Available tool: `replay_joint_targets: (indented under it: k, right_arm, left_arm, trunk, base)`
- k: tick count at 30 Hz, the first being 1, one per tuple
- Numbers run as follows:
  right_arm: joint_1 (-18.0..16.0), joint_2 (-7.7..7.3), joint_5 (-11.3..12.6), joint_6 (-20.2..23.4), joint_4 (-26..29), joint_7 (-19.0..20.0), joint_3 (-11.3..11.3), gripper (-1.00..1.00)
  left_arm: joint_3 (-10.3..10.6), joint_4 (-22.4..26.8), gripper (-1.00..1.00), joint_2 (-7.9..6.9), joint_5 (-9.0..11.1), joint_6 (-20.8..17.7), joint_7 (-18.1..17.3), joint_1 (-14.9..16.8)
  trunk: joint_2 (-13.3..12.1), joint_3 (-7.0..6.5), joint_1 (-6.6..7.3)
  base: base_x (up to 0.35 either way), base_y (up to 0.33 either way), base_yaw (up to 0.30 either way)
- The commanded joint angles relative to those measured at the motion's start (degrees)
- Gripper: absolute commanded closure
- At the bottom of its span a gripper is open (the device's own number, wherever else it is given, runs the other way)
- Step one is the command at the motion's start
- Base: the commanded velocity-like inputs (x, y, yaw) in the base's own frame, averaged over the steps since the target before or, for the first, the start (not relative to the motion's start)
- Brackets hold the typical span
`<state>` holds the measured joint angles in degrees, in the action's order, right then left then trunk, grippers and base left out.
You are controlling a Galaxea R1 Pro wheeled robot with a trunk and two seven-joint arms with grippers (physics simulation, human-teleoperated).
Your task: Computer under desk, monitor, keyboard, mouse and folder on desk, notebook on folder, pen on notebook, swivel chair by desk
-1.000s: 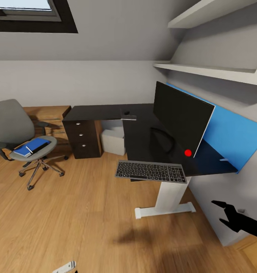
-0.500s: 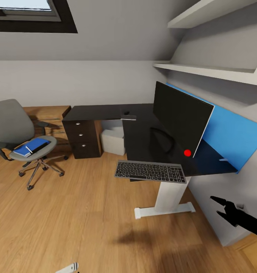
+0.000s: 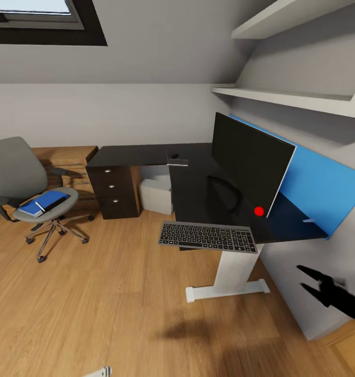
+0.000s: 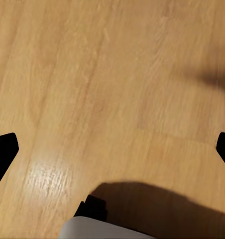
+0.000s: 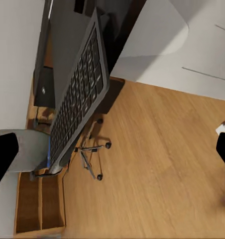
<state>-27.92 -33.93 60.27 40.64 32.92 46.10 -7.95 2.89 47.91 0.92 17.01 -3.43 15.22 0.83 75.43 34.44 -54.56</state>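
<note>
The black desk [image 3: 146,154] stands in the corner with the monitor [image 3: 251,162] upright on its right wing. The keyboard [image 3: 208,236] lies at the desk's near end and overhangs the edge; it also shows in the right wrist view [image 5: 77,99]. The light grey computer [image 3: 156,195] sits under the desk. To the left stands the swivel chair [image 3: 18,175], with the blue folder [image 3: 53,198] on its seat and the thin notebook [image 3: 51,206] on the folder. My right gripper [image 3: 301,276] hangs open, below and right of the keyboard. My left gripper [image 4: 112,149] is open over bare floor.
A small dark object [image 3: 175,155] lies near the desk's inner corner. The black drawer unit [image 3: 114,191] holds up the desk's left end, with a wooden shelf unit [image 3: 67,157] behind the chair. A blue wall panel [image 3: 324,193] and white shelves [image 3: 287,97] line the right wall.
My right gripper has risen slightly and moved a little to the right. The white part of my left arm at the picture's bottom edge has slid further down. The desk and chair are unmoved.
</note>
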Motion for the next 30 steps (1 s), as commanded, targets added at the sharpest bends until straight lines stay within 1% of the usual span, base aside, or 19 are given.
replay_joint_targets:
  k: [1, 2, 4, 8, 9, 10, 11, 12, 13, 14, 16, 18, 20, 21, 22, 25, 27, 30]
  right_arm:
    - [0.0, -0.43, -0.3, 0.3, -1.0, 2.7, -0.1, -1.0]
    - [0.0, -0.81, -0.7, 0.3, -1.9, 5.0, -0.1, -1.0]
    - [0.0, -1.33, -1.2, 0.2, -2.7, 7.2, -0.2, -1.0]
    - [0.0, -1.82, -1.6, 0.1, -3.4, 8.9, -0.2, -1.0]
    - [0.0, -1.89, -1.7, 0.0, -3.5, 9.0, -0.2, -1.0]
    - [0.0, -1.95, -1.7, 0.0, -3.6, 9.2, -0.2, -1.0]
    - [0.0, -1.94, -1.7, -0.2, -3.6, 9.3, -0.2, -1.0]
    - [0.0, -1.92, -1.7, -0.6, -3.6, 9.3, -0.2, -1.0]
    - [0.0, -1.91, -1.7, -0.8, -3.6, 9.3, -0.2, -1.0]
    - [0.0, -1.88, -1.7, -1.1, -3.7, 9.3, -0.2, -1.0]
    - [0.0, -1.86, -1.7, -1.4, -3.7, 9.3, -0.1, -1.0]
    - [0.0, -1.85, -1.7, -1.5, -3.7, 9.3, -0.1, -1.0]
    - [0.0, -1.81, -1.7, -1.6, -3.7, 9.2, -0.1, -1.0]
    - [0.0, -1.47, -2.1, -2.0, -4.0, 8.9, 0.2, -1.0]
    - [0.0, -1.15, -2.4, -2.3, -4.2, 9.2, 0.5, -1.0]
    - [0.0, -0.18, -3.3, -2.3, -4.3, 9.7, 0.8, -1.0]
    - [0.0, 0.47, -2.6, -1.7, -4.2, 10.3, 0.8, -1.0]
    - [0.0, 1.45, -1.7, -0.7, -4.1, 10.7, 0.6, -1.0]
  left_arm:
    - [0.6, 0.1, -1.0, -0.04, 0.4, -0.2, 0.5, 0.0]
    - [0.9, 0.0, -1.0, -0.04, 0.4, -0.2, 0.5, 0.0]
    - [1.2, 0.0, -1.0, -0.04, 0.4, -0.2, 0.5, 0.0]
    - [1.5, 1.3, -1.0, -0.13, 0.5, -0.2, 0.2, 0.0]
    - [1.6, 3.7, -1.0, -0.08, 0.5, -0.5, 0.2, 0.0]
    - [2.5, 10.5, -1.0, 0.03, 0.6, -1.9, 0.2, 0.0]
    - [5.7, 22.2, -1.0, 0.0, 0.7, -9.1, 0.3, 0.0]
    - [7.0, 27.6, -1.0, -0.03, 0.8, -14.1, 0.4, 0.0]
    - [7.4, 29.7, -1.0, -0.03, 0.9, -16.4, 0.5, 0.0]
    - [8.2, 32.8, -1.0, 0.0, 1.0, -19.9, 0.5, 0.0]
    - [8.8, 35.3, -1.0, 0.02, 1.7, -22.9, 0.5, 0.0]
    - [9.4, 35.6, -1.0, 0.05, 2.8, -24.3, 0.6, 0.0]
    - [9.9, 34.2, -1.0, 0.02, 3.4, -24.8, 0.5, 0.0]
    - [9.9, 33.9, -1.0, -0.02, 3.8, -25.0, 0.6, 0.0]
    - [9.8, 33.6, -1.0, 0.31, 4.0, -24.8, 0.7, 0.0]
    - [9.8, 32.6, -1.0, 0.43, 4.0, -24.8, 0.7, 0.0]
    - [9.7, 32.1, -1.0, 0.63, 3.9, -24.7, 0.7, 0.0]
    - [9.8, 31.4, -1.0, 0.18, 3.8, -24.6, 0.7, 0.0]
  trunk:
    - [0.0, 0.05, 0.0]
    - [0.0, 0.05, 0.0]
    - [0.0, 0.05, 0.0]
    - [0.0, 0.05, 0.0]
    - [0.0, 0.05, 0.0]
    - [0.0, 0.05, 0.0]
    - [0.0, 0.05, 0.0]
    - [0.0, 0.05, 0.0]
    - [0.0, 0.05, 0.0]
    - [0.0, 0.05, 0.0]
    - [0.0, 0.05, 0.0]
    - [0.0, 0.05, 0.0]
    - [0.0, 0.05, 0.0]
    - [0.0, 0.05, 0.0]
    - [0.0, 0.05, 0.0]
    - [0.0, 0.05, 0.0]
    - [0.0, 0.05, 0.0]
    - [0.0, 0.05, 0.0]
  base:
    - [0.0, 0.0, 0.0]
    - [0.0, 0.0, 0.0]
    - [0.0, 0.0, 0.0]
    - [0.0, 0.0, 0.0]
    - [0.0, 0.0, 0.0]
    - [0.0, 0.0, 0.0]
    - [0.0, 0.0, 0.0]
    - [0.0, 0.0, 0.0]
    - [0.0, 0.0, 0.0]
    - [0.0, 0.0, 0.0]
    - [0.0, 0.0, 0.0]
    - [0.0, 0.0, 0.0]
    - [0.046, -0.002, 0.0]
    - [0.0, 0.0, 0.0]
    - [0.0, 0.0, 0.0]
    - [0.0, 0.0, 0.0]
    - [0.0, 0.0, 0.0]
    - [0.0, 0.0, 0.0]
